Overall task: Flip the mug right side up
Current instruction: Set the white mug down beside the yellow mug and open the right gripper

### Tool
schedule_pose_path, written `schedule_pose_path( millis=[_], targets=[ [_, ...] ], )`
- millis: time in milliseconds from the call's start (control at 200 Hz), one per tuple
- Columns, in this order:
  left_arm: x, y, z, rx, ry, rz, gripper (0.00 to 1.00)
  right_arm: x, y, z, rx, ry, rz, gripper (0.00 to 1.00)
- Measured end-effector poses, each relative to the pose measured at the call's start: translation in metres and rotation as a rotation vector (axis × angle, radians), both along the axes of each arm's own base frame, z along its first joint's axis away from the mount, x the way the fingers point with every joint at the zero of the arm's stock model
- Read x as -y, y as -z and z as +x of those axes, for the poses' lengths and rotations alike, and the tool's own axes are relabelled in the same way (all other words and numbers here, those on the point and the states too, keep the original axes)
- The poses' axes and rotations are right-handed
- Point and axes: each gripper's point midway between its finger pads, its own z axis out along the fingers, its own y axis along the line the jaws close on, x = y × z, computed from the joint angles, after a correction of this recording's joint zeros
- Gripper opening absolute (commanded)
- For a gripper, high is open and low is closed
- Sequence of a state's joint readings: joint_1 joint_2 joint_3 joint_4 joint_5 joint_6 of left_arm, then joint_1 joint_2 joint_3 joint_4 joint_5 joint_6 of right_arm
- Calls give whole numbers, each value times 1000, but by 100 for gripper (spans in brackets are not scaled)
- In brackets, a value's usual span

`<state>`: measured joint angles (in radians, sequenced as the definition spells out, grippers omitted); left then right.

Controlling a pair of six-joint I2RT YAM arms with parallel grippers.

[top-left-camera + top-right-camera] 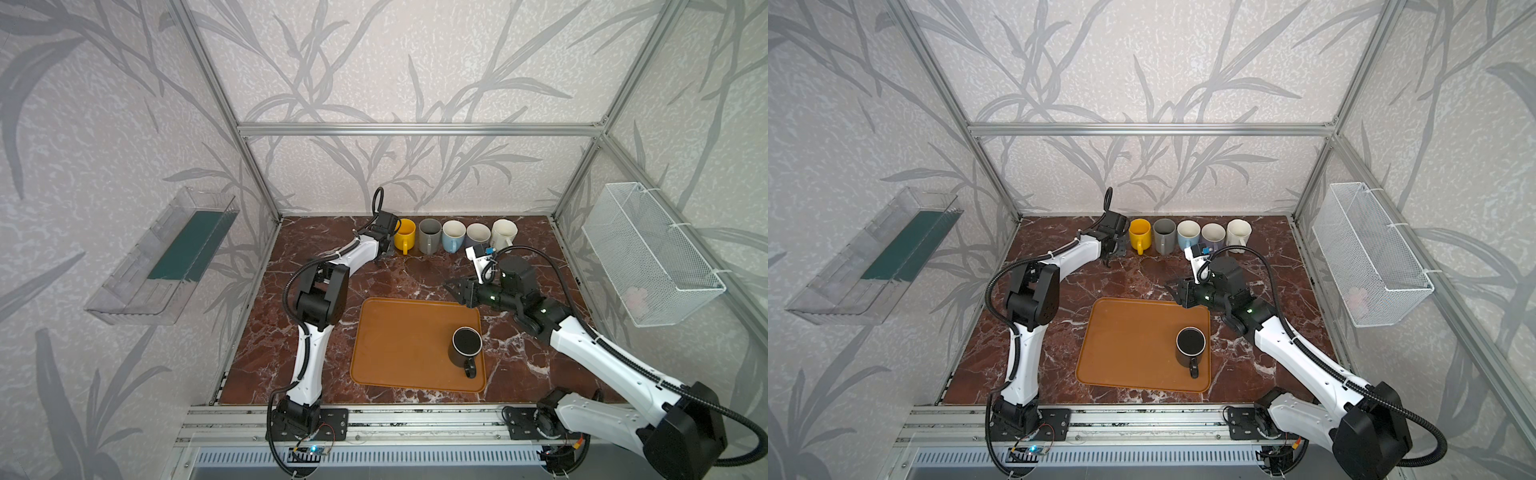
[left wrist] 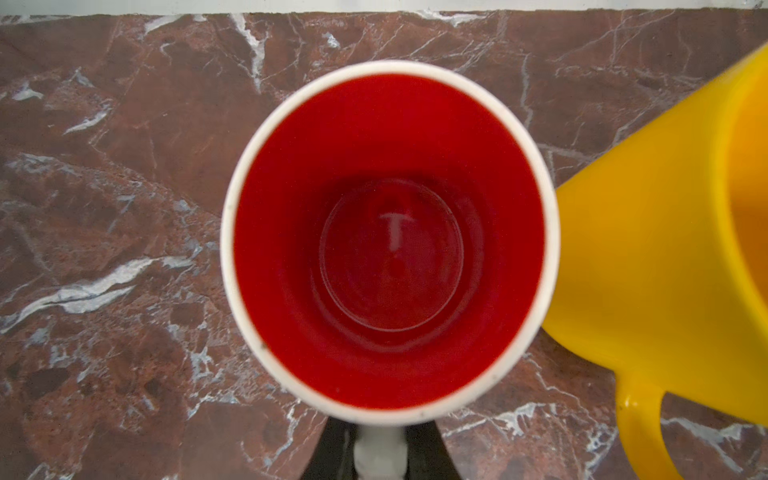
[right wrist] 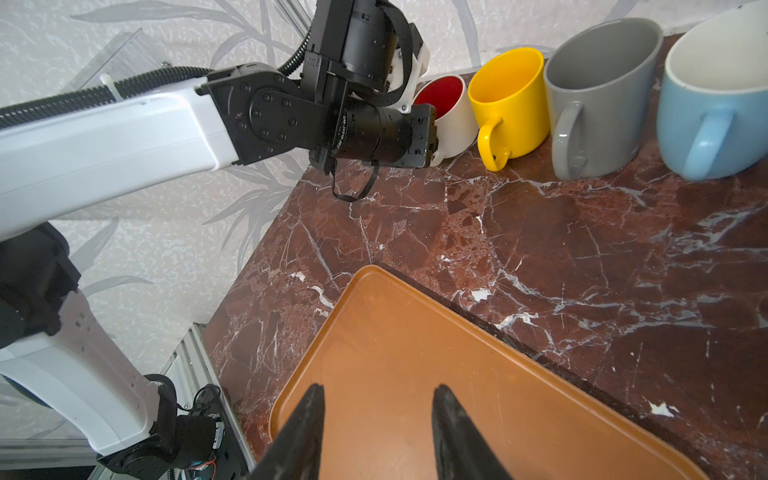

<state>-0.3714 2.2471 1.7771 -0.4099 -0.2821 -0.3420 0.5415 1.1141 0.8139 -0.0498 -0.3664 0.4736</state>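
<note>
The left end effector (image 2: pixel 380 444) is clamped on the handle (image 2: pixel 380 462) of the white mug (image 2: pixel 390 249); its dark fingers pinch the handle from both sides. That mug is mouth up, showing a glossy red inside and a white rim. It sits at the left end of the mug row along the back wall. Whether its base rests on the bench (image 3: pixel 540 232) cannot be told.

Pressed close on its right is the yellow mug (image 2: pixel 648 266), handle toward the front. After it come a grey mug (image 3: pixel 598 95), a light blue mug (image 3: pixel 715 112), a pale lilac mug (image 1: pixel 478 235) and a cream mug (image 1: pixel 503 232), all mouth up. In both top views the left wrist hides the white mug.

The right end effector (image 3: pixel 380 387) has its fingers apart and holds nothing. It hangs over the far edge of the orange tray (image 1: pixel 399 345), well apart from the row.

On the tray's near right part stands a black mug (image 1: pixel 464 349), handle toward the front. Its top looks like a flat dark disc with a pale ring, but it seems to be mouth up.

A wire basket (image 1: pixel 652 257) hangs on the right wall and a clear bin (image 1: pixel 166 257) on the left.
</note>
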Motion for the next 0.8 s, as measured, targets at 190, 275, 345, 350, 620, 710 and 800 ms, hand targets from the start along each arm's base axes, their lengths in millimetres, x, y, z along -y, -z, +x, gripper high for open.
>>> schedule_pose_path(
  millis=[190,275,345,350,620,710,800],
  targets=[
    [1,0,2,-1,2,-4,0,3,-2,-2,7,6,-4,44],
    [2,0,2,-2,3,-6,0,3,-2,-2,4,8,-7,44],
    [2,1,2,-3,3,-6,0,4,-1,-3,0,11,-11,44],
    [2,1,2,-3,3,-6,0,4,-1,-3,-1,11,-12,44],
    [2,1,1,-5,1,-8,15,5,1,-3,-4,15,-15,44],
    [2,1,1,-5,0,-11,20,5,1,-3,-6,15,-16,44],
    [3,1,1,-5,0,-14,23,5,1,-3,-8,15,-17,44]
  ],
)
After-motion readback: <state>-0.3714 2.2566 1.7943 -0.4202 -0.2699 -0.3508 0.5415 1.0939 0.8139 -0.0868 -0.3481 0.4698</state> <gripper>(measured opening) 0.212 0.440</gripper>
